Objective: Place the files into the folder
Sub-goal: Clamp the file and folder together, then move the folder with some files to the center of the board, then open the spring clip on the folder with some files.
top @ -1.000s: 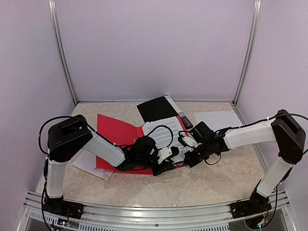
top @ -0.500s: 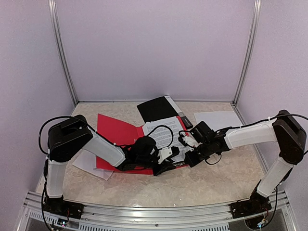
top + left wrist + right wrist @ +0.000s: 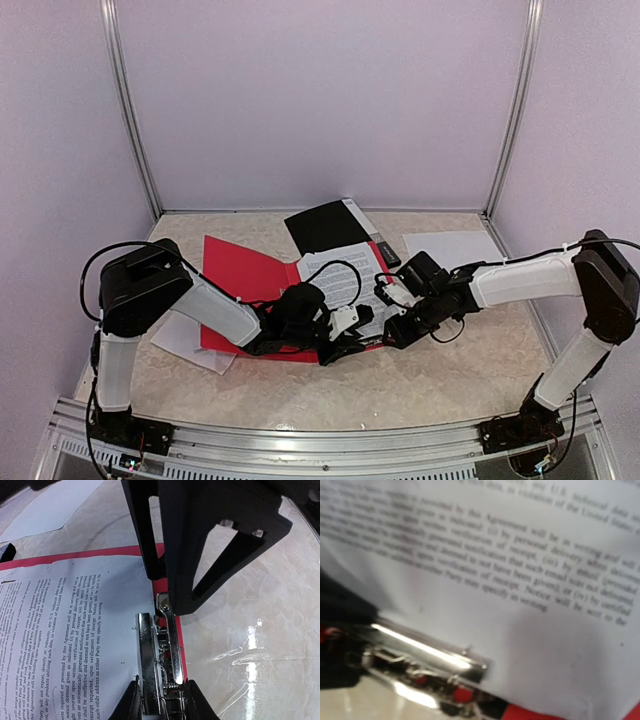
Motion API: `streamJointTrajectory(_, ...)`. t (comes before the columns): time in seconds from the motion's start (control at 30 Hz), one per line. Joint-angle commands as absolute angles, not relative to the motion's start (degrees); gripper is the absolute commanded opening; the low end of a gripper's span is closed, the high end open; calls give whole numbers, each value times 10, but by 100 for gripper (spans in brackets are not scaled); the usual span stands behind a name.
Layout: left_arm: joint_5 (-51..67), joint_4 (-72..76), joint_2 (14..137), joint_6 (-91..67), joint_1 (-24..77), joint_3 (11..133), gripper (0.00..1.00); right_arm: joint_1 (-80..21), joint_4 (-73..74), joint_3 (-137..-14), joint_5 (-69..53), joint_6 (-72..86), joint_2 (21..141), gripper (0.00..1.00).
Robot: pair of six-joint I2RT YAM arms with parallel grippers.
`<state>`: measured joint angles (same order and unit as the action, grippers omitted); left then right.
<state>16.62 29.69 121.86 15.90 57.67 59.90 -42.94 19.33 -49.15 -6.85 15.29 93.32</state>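
Observation:
A red folder (image 3: pixel 240 275) lies open on the table. A printed sheet (image 3: pixel 340 275) lies on its right half, also seen in the left wrist view (image 3: pixel 75 625) and the right wrist view (image 3: pixel 530 580). My left gripper (image 3: pixel 335 345) is at the folder's near edge, shut on the folder's metal clip (image 3: pixel 157 665); the clip's flat bar lies over the sheet's bottom margin. My right gripper (image 3: pixel 393 325) is low over the sheet's near right corner, just beyond the clip; it looms black in the left wrist view (image 3: pixel 200 545). Its own fingers do not show in its wrist view.
A black folder (image 3: pixel 325 225) lies behind the red one. A blank white sheet (image 3: pixel 450 245) lies at the back right. More white sheets (image 3: pixel 190 345) stick out from under the red folder's left side. Both arms meet close together at the folder's near edge.
My right arm has shifted very slightly. The left gripper still holds the clip in the same place.

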Motion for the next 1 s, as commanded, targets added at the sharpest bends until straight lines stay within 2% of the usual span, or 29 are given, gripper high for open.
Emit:
streamJointTrajectory(0.0,179,228,1222,173,585,582,23,-426,195,-506,-77,169,880,40)
streamJointTrajectory(0.23,229,200,1197,199,598,570,24,-425,219,-513,-26,172,814,42)
streamJointTrajectory(0.5,186,176,1196,188,653,615,31,-422,228,-507,9,177,796,43)
streamJointTrajectory(0.6,164,174,1198,172,669,635,41,-414,230,-499,24,184,789,44)
streamJointTrajectory(0.83,126,193,1139,134,669,614,76,-387,228,-484,30,194,742,45)
streamJointTrajectory(0.97,108,190,1085,113,661,594,85,-387,220,-483,21,198,736,46)
